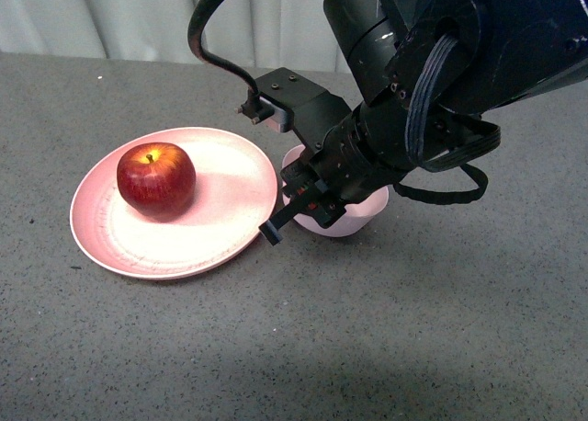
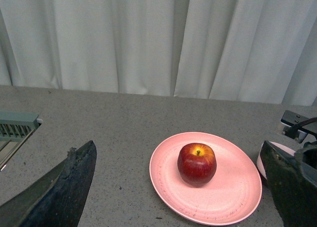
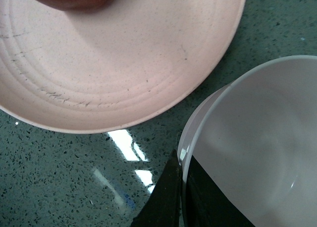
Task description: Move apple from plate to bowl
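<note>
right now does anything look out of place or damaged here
Nothing spilled or broken. The apple sits upright on the plate, with the bowl upright beside it. The only oddity: the right gripper hangs at the bowl's rim, not at the apple.

Right arm [image 1: 432, 62] stretched down and leftward, right claw [image 1: 292, 211] low; left claw [image 2: 177, 147] spread wide

Dark-red apple [image 1: 155, 176] with a yellow patch round its short stem, upright on the wide salmon-pink plate [image 1: 230, 177], on the side away from the right fingers [image 1: 274, 230] and well apart from them. Plate lying flat, faintly ringed and speckled, one edge just beside those fingers. Small pale-pink bowl [image 1: 354, 221], upright and empty, right at the fingers, near the plate's rim but not touching it.
</note>
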Action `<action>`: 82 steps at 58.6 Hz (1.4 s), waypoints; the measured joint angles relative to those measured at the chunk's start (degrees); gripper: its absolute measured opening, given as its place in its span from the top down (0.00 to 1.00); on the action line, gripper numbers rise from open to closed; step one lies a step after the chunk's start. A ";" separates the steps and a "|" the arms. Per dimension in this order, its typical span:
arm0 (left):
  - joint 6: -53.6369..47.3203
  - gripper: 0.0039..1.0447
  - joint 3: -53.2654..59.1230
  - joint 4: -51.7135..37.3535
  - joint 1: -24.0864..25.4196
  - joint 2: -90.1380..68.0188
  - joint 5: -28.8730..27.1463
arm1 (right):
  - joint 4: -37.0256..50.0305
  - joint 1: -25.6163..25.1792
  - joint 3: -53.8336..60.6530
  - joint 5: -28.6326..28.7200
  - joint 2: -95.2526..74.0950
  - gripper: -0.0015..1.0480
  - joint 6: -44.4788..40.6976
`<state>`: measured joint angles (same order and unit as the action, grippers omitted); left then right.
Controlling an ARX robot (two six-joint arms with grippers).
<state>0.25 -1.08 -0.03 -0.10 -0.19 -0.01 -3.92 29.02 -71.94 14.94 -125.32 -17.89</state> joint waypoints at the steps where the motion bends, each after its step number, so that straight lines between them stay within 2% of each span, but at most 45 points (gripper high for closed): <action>1: 0.00 0.06 0.00 0.00 0.00 0.00 0.00 | 0.17 0.11 0.00 -0.22 -0.07 0.99 -0.04; 7: 0.00 0.06 0.00 0.00 0.00 0.00 0.00 | 1.27 0.28 0.04 -1.14 -0.07 0.99 -0.07; 22: 0.00 0.06 0.00 0.00 0.00 0.00 0.00 | 4.17 -0.13 1.95 -1.64 0.24 0.64 0.66; 30: 0.00 0.06 0.00 0.00 0.00 0.00 0.00 | 9.64 -0.83 5.27 -3.26 2.27 0.45 2.58; 38: 0.00 0.06 0.00 0.00 0.00 0.00 0.00 | 18.82 -1.77 9.81 -7.61 6.93 0.26 7.98; 45: 0.00 0.06 0.00 0.00 0.00 0.00 0.00 | 27.61 -2.73 15.78 -13.86 13.31 0.08 12.83; 47: 0.00 0.06 0.00 0.00 0.00 0.00 0.00 | 30.10 -3.08 17.68 -16.02 14.99 0.07 13.88; 53: 0.00 0.06 0.00 0.00 0.00 0.00 0.00 | 38.40 -4.48 26.16 -25.46 21.40 0.09 17.64; 56: 0.00 0.06 0.00 0.00 0.00 0.00 0.00 | 41.40 -5.18 30.12 -27.91 24.15 0.09 18.60; 58: 0.00 0.06 0.00 0.00 0.00 0.00 -0.04 | 50.73 -5.62 34.10 -32.17 24.39 0.15 18.32; 61: 0.00 0.06 0.00 0.00 0.00 0.00 0.02 | 59.69 -6.27 37.51 -35.58 24.30 0.22 18.14; 65: 0.00 0.06 0.00 0.00 0.00 0.02 0.00 | 70.77 -8.13 43.50 -34.84 25.66 0.34 18.08; 67: 0.00 0.06 0.00 0.00 0.00 0.02 0.02 | 72.26 -9.01 45.53 -34.27 27.39 0.39 18.08; 73: 0.00 0.06 0.00 0.00 0.00 0.04 0.00 | 71.67 -12.17 51.12 -31.61 35.95 0.57 17.94; 82: 0.00 0.06 0.00 0.00 0.00 0.04 0.00 | 69.11 -16.85 59.47 -26.91 46.42 0.93 17.94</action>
<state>0.25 -1.08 -0.03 -0.10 -0.14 -0.01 65.19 12.16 -12.47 -11.97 -78.89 0.05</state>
